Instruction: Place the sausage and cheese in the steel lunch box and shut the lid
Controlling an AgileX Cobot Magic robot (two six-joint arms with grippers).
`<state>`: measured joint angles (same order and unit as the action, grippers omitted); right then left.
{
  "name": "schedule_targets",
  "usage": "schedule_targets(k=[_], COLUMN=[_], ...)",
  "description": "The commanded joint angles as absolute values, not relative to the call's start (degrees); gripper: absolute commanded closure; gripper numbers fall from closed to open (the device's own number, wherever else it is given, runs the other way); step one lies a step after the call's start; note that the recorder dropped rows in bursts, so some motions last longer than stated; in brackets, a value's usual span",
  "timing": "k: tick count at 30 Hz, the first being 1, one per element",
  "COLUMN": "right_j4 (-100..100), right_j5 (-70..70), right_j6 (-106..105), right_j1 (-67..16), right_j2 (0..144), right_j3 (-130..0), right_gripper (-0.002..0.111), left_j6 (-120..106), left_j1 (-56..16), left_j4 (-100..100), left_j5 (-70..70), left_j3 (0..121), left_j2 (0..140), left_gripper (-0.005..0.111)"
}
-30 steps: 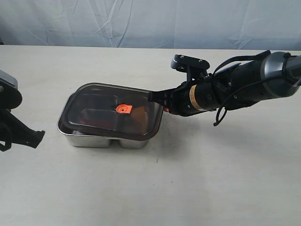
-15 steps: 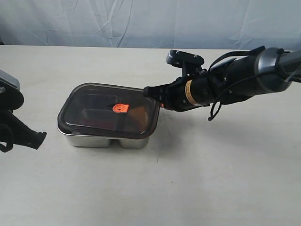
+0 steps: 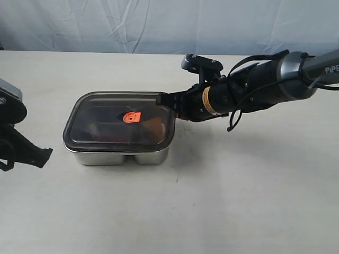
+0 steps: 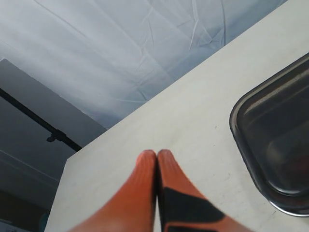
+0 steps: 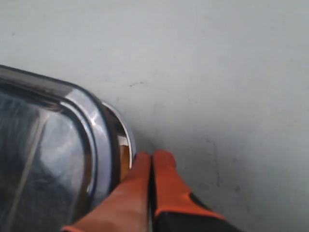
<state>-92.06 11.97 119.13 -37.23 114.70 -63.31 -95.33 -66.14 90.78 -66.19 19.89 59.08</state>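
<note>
Resting at the left edge, the left tool [image 4: 157, 154] is squeezed shut on nothing. On the tabletop [image 3: 212, 201], the lid [image 3: 106, 112] lies on the steel lunch box [image 3: 115, 157]. The right tool [image 5: 152, 155] is squeezed shut too, touching the lid's corner.

The right arm [image 3: 254, 92] is a black cylinder with a tan band [image 3: 206, 100], a grey segment [image 3: 296, 69] bearing white lettering, and looping black cables [image 3: 231, 125]. The left claw [image 4: 157, 155] and right claw [image 5: 151, 157] have orange fingers with black patches.
</note>
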Motion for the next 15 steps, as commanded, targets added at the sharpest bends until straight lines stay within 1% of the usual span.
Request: schedule_targets(k=[1,10,15], right_j4=[-92.14,-95.29,-96.78], right_j5=[14.40,15.98,11.51], right_j6=[120.95,120.95,120.95], right_j1=[-37.24,-37.24,-37.12], right_j2=[114.52,114.52,114.24], right_j3=[-64.35,-64.25,-63.12], right_gripper=[0.109,0.109,0.109], left_j6=[-94.78,-94.88,-95.01], left_j1=[-66.34,-66.34,-66.34], left_j4=[90.46,90.46,90.46], left_j5=[-65.94,-66.04,-67.22], left_j3=[20.17,20.17,20.17], left_j2=[58.69,58.69,58.69], left_gripper=[0.106,0.106,0.106])
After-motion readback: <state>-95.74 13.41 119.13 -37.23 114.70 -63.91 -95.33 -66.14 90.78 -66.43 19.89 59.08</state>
